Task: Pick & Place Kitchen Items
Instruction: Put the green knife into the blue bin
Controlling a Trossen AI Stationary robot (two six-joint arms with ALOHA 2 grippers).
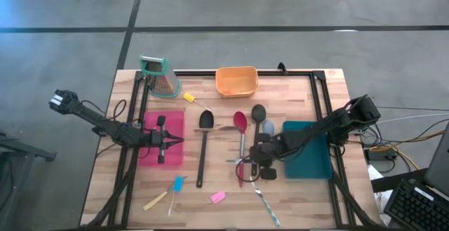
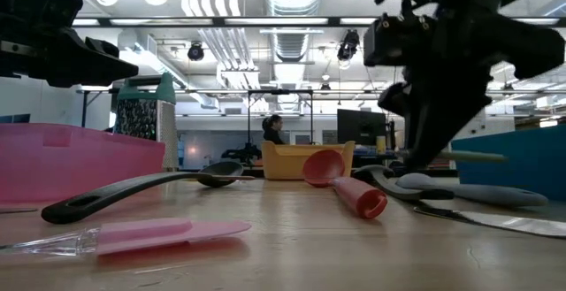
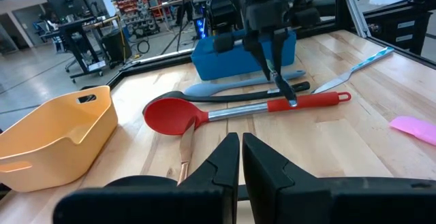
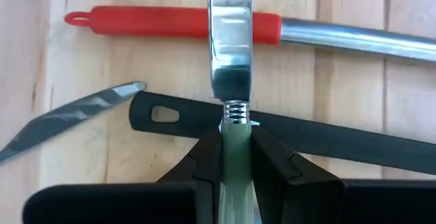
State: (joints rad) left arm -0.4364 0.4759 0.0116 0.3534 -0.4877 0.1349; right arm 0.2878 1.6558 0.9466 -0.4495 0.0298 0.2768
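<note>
A: Where is the right claw (image 4: pixel 235 157) just now?

B: Over the middle of the desk (image 1: pixel 295 196), low above the pile of cutlery. Its fingers are pressed in on the pale-green handle of a metal knife (image 4: pixel 230 67) — the shiny blade sticks out ahead of them, crossing above the red spoon (image 4: pixel 174 25) and a black spoon handle (image 4: pixel 327 139).

A: Why grip it by the handle end?

B: My guess: the handle is the thickest part and gives the pads something to bite, while the flat blade would slip. The wrist view looks straight down along it, so the claw probably came in from above to clear the neighbours.

A: And the other slim piece?

B: A second metal blade (image 4: pixel 65 118) lies flat on the wood beside the black handle, untouched.

A: What about the left arm?

B: The left claw (image 1: pixel 168 142) sits over the pink bin (image 1: pixel 151 157), fingers nearly together with nothing between them — waiting, by the look of it.

A: Where might the knife go?

B: Likely the teal bin (image 1: pixel 312 164) just beside the right arm, since it is nearest; that is only a judgement. The risk I see is the blade tip snagging the red spoon as it lifts.

A: Anything else left out?

B: A second black spoon, and small pink (image 1: pixel 217 197) and blue (image 1: pixel 177 184) tools near the front edge.
</note>
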